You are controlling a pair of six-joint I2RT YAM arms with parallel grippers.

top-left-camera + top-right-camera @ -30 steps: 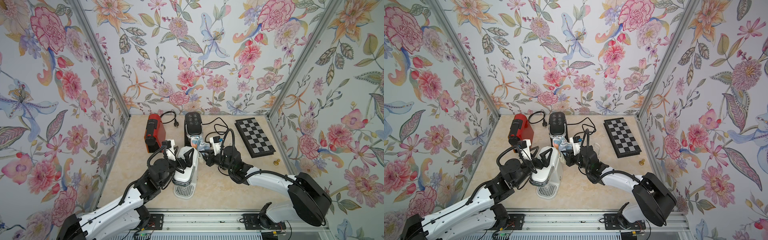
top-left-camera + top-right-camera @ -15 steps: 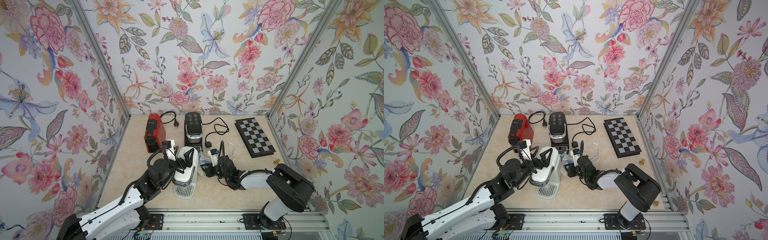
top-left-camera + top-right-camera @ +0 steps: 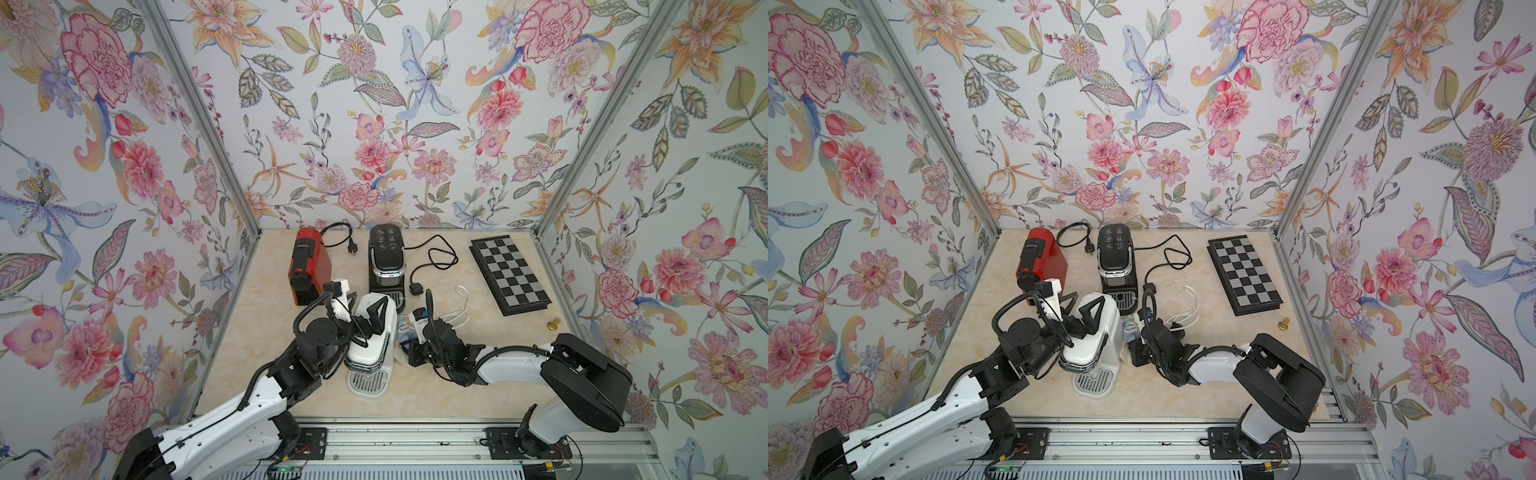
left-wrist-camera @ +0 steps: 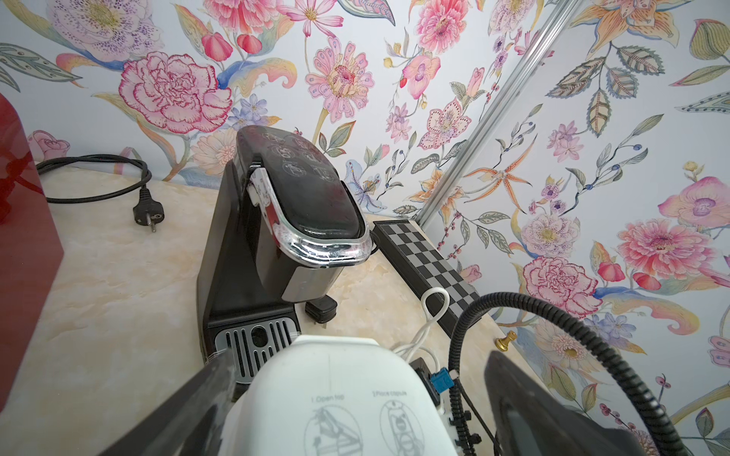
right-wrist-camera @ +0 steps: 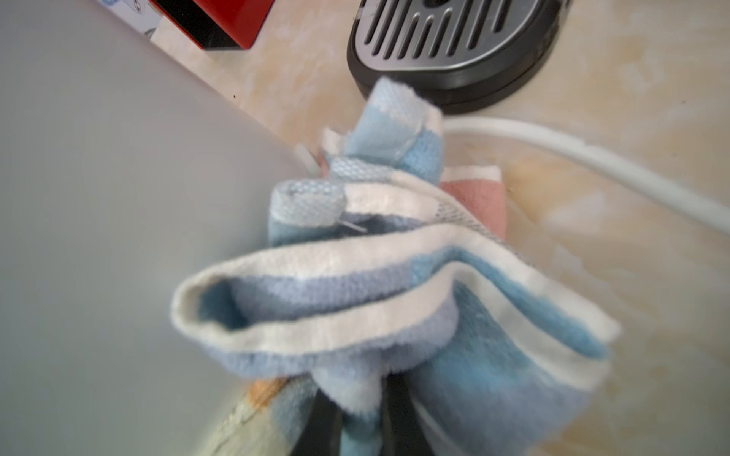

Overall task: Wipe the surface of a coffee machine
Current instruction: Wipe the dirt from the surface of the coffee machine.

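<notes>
1. The right gripper (image 3: 410, 354) has its fingers clenched on a bunched blue-and-white cloth (image 5: 395, 284). The cloth spills out ahead of the fingers, and its folded edge lies against the side wall of the white coffee machine (image 3: 370, 332), low down near the bench (image 3: 415, 399).
2. The left gripper (image 4: 361, 355) is spread wide. The machine's rounded top sits between its fingers, one on each side. Whether they touch it cannot be told.
3. The step in hand looks to be rubbing that side wall. Press with the thick fold of cloth, not the fingertips, so nothing hard scrapes the plastic.
4. Stroke along the wall in overlapping passes, working up and away from the bench, so the loose tail does not drag underneath.
5. The machine may slide away from the right fingers under pressure. The left fingers, bracketing the top, are placed to take that push, and drawing them in onto the top would steady it.
6. A white cable (image 5: 592, 158) lies just beyond the cloth, and the drip tray (image 5: 454, 47) of the black coffee machine (image 3: 386, 257) sits ahead of the right fingers. Stop each stroke short of both.
</notes>
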